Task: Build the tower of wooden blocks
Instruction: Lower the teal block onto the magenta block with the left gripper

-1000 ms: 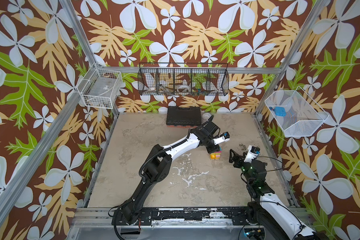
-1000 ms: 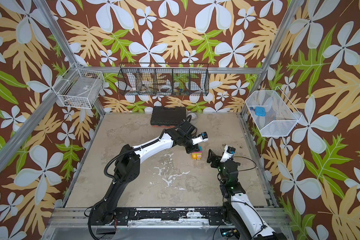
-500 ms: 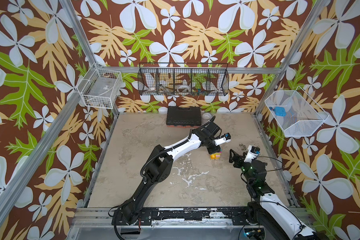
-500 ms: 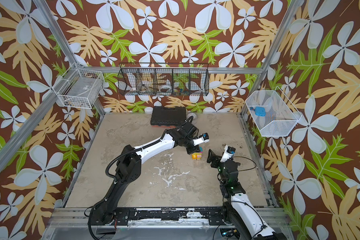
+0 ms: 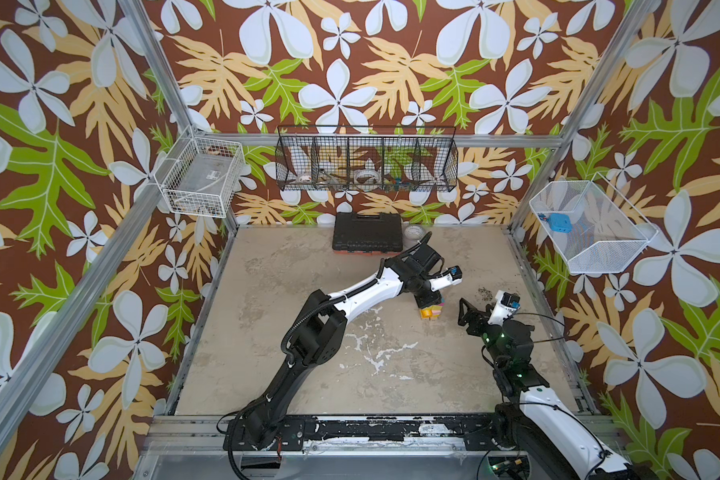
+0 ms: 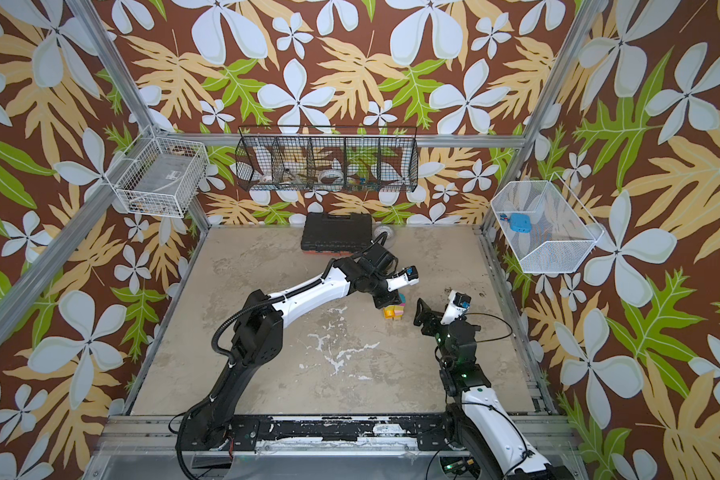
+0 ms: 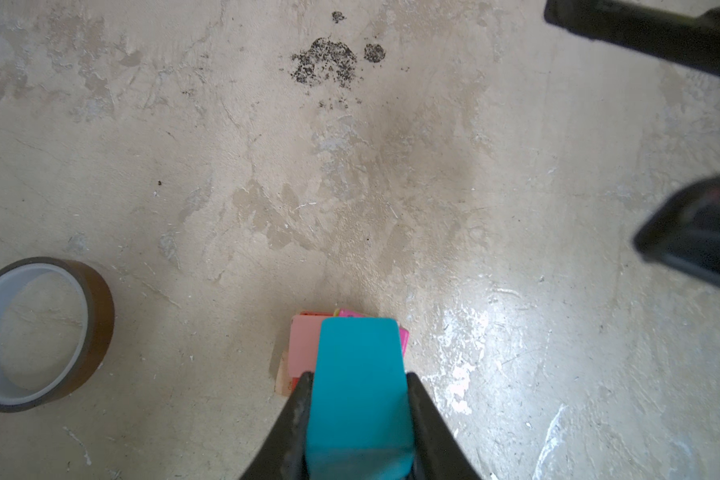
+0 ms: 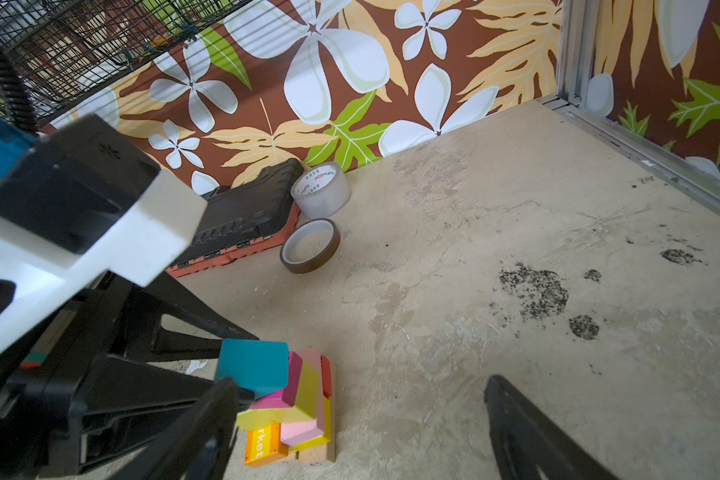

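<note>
The wood block tower [image 5: 430,311] stands on the bench [image 5: 308,291], to the right of centre in both top views and well forward of the back wall. In the right wrist view its base is a tan plank [image 8: 314,455]. An orange block [image 8: 262,446] printed with letters and a pink block [image 8: 304,430] lie on the plank. A yellow-green block [image 8: 275,413] and a magenta block [image 8: 283,397] lie above these, and a red block [image 8: 326,376] shows at the far edge. The layers are offset from one another, not flush. The teal block [image 7: 358,353] is at the top of the stack, directly over pink and magenta faces in the left wrist view. Whether it rests on them or hangs just clear cannot be told. The left gripper [image 7: 357,378] is clenched on the teal block, with one finger against each side face, and reaches down onto the tower from above. The right gripper [image 5: 465,312] sits just beside the tower on its right, apart from it, with its jaws spread wide and nothing between them. Behind the tower a brown tape roll [image 8: 312,259] lies flat on the bench. A clear tape roll [image 8: 321,195] stands just behind the brown one. Both rolls are beside a black case [image 8: 242,216] with an orange lower edge, which sits against the back wall.
</note>
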You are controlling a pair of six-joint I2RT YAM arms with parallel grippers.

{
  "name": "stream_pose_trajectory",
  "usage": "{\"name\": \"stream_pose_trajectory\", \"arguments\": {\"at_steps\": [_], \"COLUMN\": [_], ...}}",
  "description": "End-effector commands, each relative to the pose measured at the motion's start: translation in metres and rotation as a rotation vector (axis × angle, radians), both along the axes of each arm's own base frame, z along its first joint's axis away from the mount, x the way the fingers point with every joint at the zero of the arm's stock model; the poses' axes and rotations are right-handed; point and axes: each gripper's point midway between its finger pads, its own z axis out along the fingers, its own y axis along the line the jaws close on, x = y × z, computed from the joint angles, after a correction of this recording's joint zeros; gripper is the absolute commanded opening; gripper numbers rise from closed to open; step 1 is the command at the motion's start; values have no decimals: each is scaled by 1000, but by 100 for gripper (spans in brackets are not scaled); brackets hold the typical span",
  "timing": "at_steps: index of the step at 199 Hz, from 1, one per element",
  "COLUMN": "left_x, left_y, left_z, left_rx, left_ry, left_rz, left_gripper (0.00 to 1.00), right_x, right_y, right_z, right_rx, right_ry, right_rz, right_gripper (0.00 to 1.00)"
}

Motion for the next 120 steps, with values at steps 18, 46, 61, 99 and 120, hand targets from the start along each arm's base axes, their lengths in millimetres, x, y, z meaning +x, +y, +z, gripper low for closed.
{"name": "stream_pose_trajectory", "arguments": {"at_steps": [18, 46, 61, 99, 120], "left_x": [-3, -4, -5, -5, -6], "left_y": [4, 5, 5, 5, 6], "left_z": [-3, -4, -5, -6, -8], "left_rx": [28, 34, 35, 37, 42], "left_ry": [-2, 0, 3, 5, 4], "left_rz": [-11, -17, -24, -25, -26], "left_gripper": [29, 41, 41, 42, 42], "right_x": [1, 1, 1, 1, 1], "right_y": [2, 2, 2, 2, 2], "right_z": [4, 4, 3, 3, 4], "right_rx": [4, 3, 4, 3, 3], "right_ry": [-16, -17, -14, -14, -14], "right_rz": [10, 10, 11, 12, 12], "right_gripper": [92, 92, 92, 92, 92]}}
